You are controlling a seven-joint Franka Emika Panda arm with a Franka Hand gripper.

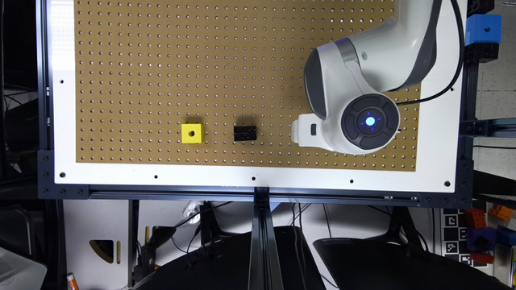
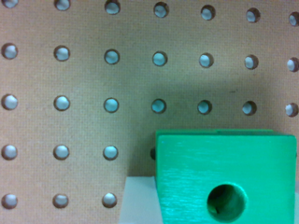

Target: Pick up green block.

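The arm (image 1: 363,80) hung over the pegboard (image 1: 161,60) toward the exterior view's right, with the white gripper (image 1: 301,131) poking out from under the wrist. The green block (image 2: 224,177) was right below the wrist camera, round hole up. Couldn't tell if the gripper was spread or clenched. The yellow cube (image 1: 192,133) and small black block (image 1: 245,133) sat well apart to the left.

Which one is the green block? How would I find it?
Start at the brown pegboard with its rows of holes. In the wrist view, the green block shows against it, close beneath the camera. It is bright green with a round hole, unlike the yellow cube or black block.
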